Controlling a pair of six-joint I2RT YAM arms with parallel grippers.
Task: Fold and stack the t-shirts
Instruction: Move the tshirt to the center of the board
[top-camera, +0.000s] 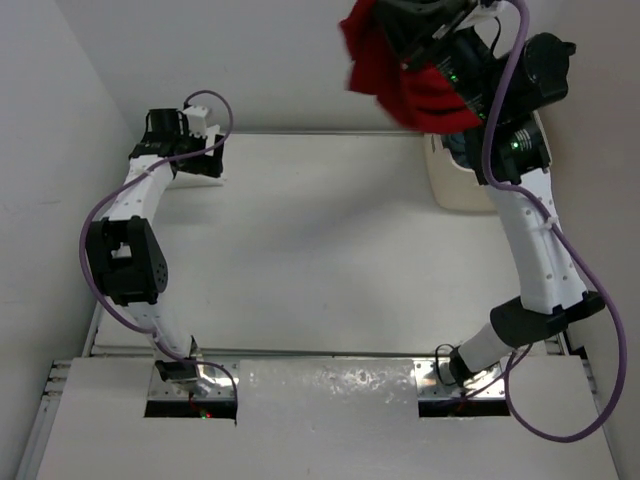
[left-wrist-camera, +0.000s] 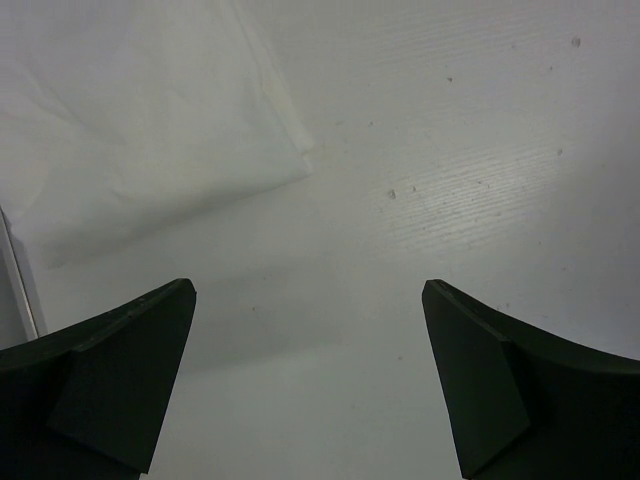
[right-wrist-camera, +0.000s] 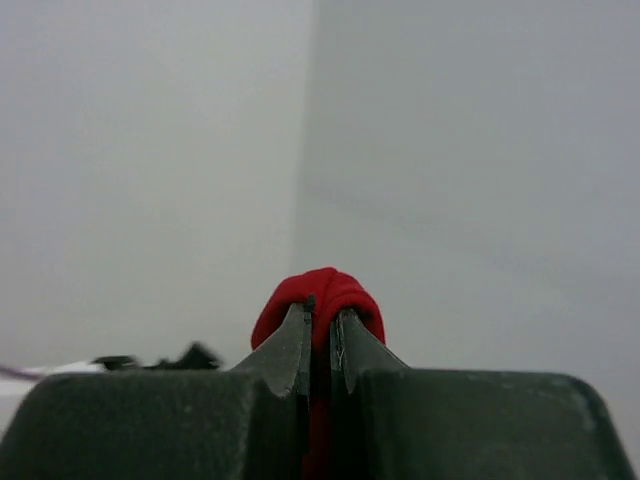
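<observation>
As right pincer (right-wrist-camera: 320, 318) grips the red t-shirt (top-camera: 400, 75) aloft, left pincer (left-wrist-camera: 308, 290) gapes wide at the table (top-camera: 330, 250) edge

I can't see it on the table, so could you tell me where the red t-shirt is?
In the top view's far right corner, the red t-shirt hangs pinched in the right gripper, lifted above the cream basket.

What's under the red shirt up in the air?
The bright red cloth t-shirt hangs from the shut right gripper. Under it shows part of the cream plastic basket; the shirt and the right arm cover its inside.
</observation>
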